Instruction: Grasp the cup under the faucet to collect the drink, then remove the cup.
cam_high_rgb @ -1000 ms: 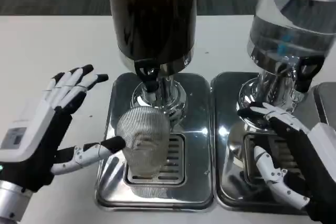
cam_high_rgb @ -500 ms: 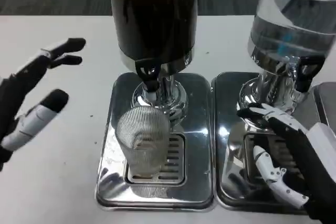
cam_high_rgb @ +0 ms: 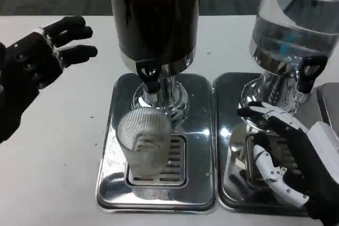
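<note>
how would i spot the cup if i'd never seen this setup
Find the dark drink dispenser, on the left of the two. On its shiny drip tray, just under the black tap, stands the cup. It is the one clear ribbed thing among all the polished metal.

Dark dispenser [cam_high_rgb: 154, 14] and clear dispenser [cam_high_rgb: 296, 19]: tops cut by upper edge. Left hand [cam_high_rgb: 37, 62]: wrist off left edge. Right hand [cam_high_rgb: 288, 162]: forearm off lower right corner, covers part of right drip tray [cam_high_rgb: 230, 146].

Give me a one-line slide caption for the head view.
Ribbed clear cup waits on the drip tray under the dark dispenser's faucet, both robot hands apart from it.
</note>
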Controlling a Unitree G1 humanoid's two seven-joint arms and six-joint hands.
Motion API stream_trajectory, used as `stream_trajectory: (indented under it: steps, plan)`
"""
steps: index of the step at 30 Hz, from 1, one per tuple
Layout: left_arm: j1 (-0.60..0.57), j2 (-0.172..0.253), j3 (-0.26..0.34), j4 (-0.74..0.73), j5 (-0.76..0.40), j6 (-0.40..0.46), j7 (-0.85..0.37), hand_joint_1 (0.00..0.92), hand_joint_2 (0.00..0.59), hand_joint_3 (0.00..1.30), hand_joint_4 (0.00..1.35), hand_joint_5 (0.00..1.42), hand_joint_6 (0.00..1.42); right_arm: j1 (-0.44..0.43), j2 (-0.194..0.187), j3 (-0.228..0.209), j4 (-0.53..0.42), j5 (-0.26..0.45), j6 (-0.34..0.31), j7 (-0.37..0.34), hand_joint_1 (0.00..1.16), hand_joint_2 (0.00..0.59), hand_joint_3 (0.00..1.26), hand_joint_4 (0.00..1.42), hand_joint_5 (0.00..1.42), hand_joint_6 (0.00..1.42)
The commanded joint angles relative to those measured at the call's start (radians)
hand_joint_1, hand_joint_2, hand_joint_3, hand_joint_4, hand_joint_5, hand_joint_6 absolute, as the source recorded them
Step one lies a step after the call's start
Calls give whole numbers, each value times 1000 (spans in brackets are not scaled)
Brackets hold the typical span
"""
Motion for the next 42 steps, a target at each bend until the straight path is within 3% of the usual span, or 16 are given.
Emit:
stream_trajectory:
  steps: [1,6,18,30,42]
  plan:
    - [-51,22,34,29,-28,157,-98,0,30,227,126,201,110,-11,-1,0,13,0,-2,-10,393,586,300,164,134,163]
    - [-105,14,62,65,-37,291,-189,0,29,210,108,183,93,-16,-1,2,23,2,-4,-11,393,586,297,164,134,163]
    - [-176,-10,57,62,15,400,-275,0,32,213,115,183,86,-21,2,14,43,-5,-7,-18,393,586,296,164,134,164]
    - [-234,-50,27,95,55,441,-313,0,31,214,118,190,96,-8,3,26,14,-34,-7,-31,393,586,295,164,134,175]
    - [-295,-83,2,146,113,422,-342,0,31,224,128,194,103,11,19,25,6,-28,1,-45,393,586,299,164,134,177]
